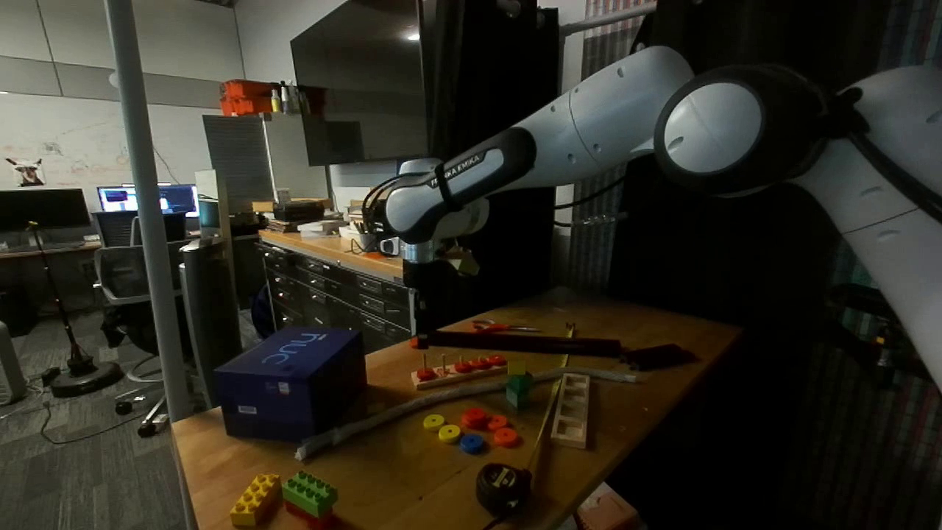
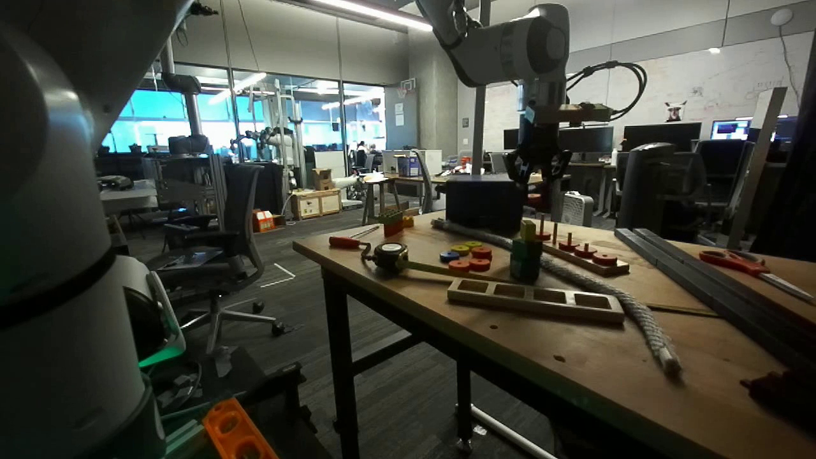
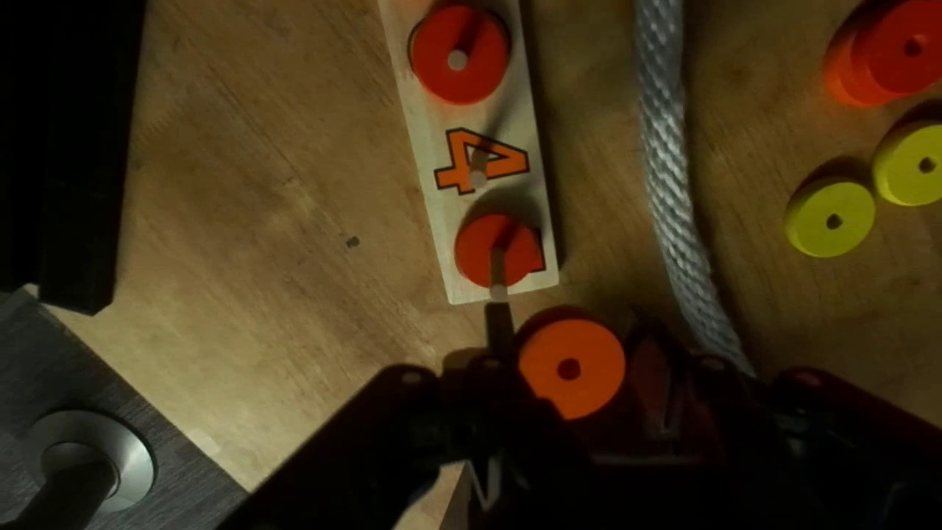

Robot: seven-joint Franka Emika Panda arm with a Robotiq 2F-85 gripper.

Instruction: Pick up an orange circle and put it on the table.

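Claw [image 3: 575, 350] pinches orange disc [image 3: 593, 368] over surface [image 3: 309, 243], nr 1 end of peg board [image 3: 458, 115]; 2 yellow discs [image 3: 811, 224] lie btwn rope [image 3: 664, 140] & 1 blue disc [image 1: 472, 445].

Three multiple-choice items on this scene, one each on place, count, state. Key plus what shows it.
1. The orange disc in the wrist view's lower middle is
A. on a peg
B. atop the blue box
C. between the fingers of the pincer

2. Yellow discs on the table:
A. one
B. two
C. five

3. The blade of the tape measure is
A. drawn out along the table
B. wound in
C. hanging to the floor

1 C: in the wrist view, a finger stands on either side of it.
2 B: all three views show a pair.
3 A: in both exterior views it stretches away from the tape measure.
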